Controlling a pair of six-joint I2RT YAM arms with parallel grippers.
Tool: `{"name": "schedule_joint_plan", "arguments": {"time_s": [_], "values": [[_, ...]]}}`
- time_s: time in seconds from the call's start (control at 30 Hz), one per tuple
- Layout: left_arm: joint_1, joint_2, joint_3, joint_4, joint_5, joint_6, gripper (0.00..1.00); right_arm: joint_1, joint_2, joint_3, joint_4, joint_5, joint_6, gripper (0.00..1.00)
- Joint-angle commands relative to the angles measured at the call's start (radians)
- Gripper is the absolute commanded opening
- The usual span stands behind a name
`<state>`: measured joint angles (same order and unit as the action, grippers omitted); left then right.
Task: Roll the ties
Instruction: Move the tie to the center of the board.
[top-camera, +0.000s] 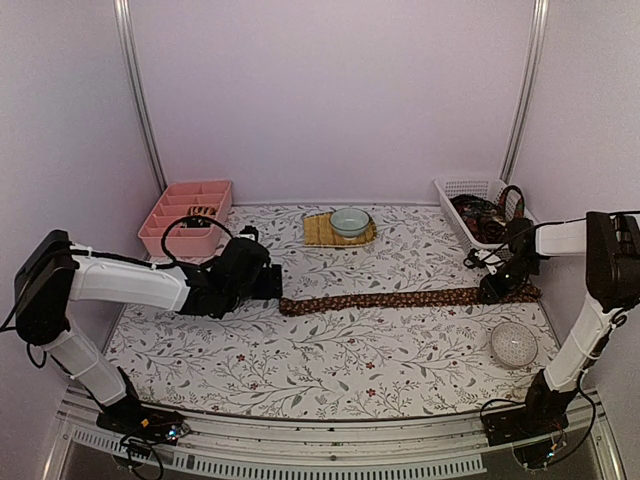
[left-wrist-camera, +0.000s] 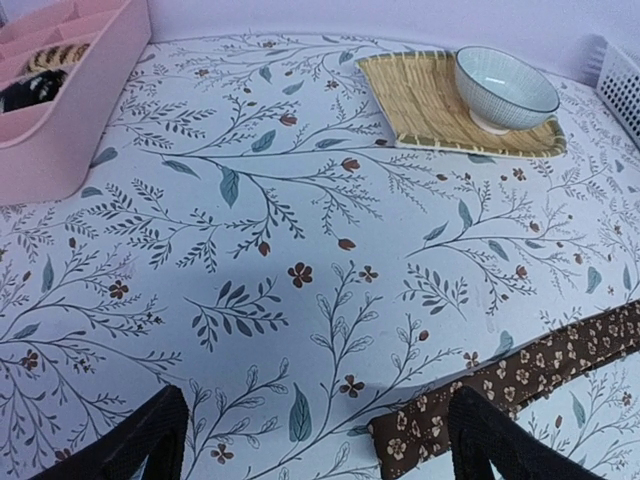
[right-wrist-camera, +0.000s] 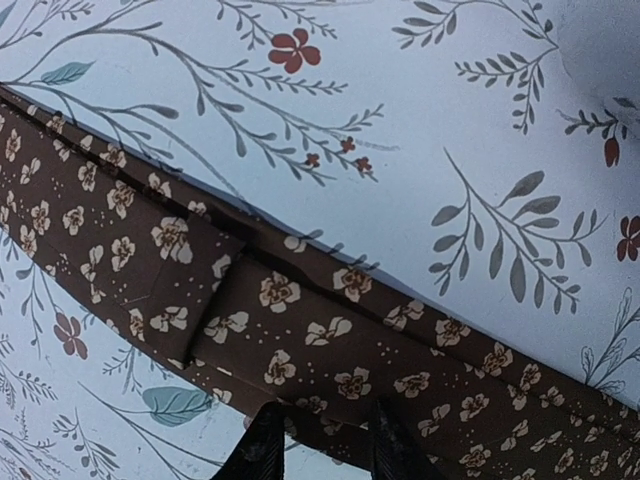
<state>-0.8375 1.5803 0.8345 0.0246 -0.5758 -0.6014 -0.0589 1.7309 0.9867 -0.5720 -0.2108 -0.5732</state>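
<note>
At the right gripper (right-wrist-camera: 325, 447), narrowed to a slim gap over the near edge of the tie (right-wrist-camera: 300, 310), by a folded-back end; cannot tell whether actually pinching fabric. At the left gripper (left-wrist-camera: 320, 455), spread wide and holding nothing, low over the floral table (left-wrist-camera: 250, 200) with the tie's narrow end just inside one fingertip (left-wrist-camera: 490, 440). Beyond, stretched flat across the table between both arms, nearer than the pink tray (top-camera: 185, 215), the woven mat (top-camera: 322, 232) with its bowl (top-camera: 349, 220), and the white basket (top-camera: 470, 200).

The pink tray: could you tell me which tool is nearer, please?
Left. The left tool is close beside the pink tray; the right tool is across the table, at the tie.
</note>
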Motion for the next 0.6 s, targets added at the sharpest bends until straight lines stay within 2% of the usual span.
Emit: {"name": "schedule_joint_plan", "arguments": {"time_s": [0.0,0.1,0.37,0.57], "values": [[0.018,-0.026,-0.021,0.015,-0.01,0.014,0.9,0.003,0.052,-0.05,0.034,0.099,-0.031,0.29],[0.022,-0.036,-0.028,0.015,-0.01,0.016,0.9,-0.016,0.031,-0.091,0.036,0.145,-0.061,0.29],[0.032,-0.055,-0.051,0.025,0.0,0.02,0.9,-0.159,-0.028,-0.152,0.0,0.195,-0.153,0.29],[0.031,-0.043,-0.053,0.037,0.026,0.011,0.9,-0.189,-0.065,-0.167,-0.033,0.234,-0.185,0.3]]}}
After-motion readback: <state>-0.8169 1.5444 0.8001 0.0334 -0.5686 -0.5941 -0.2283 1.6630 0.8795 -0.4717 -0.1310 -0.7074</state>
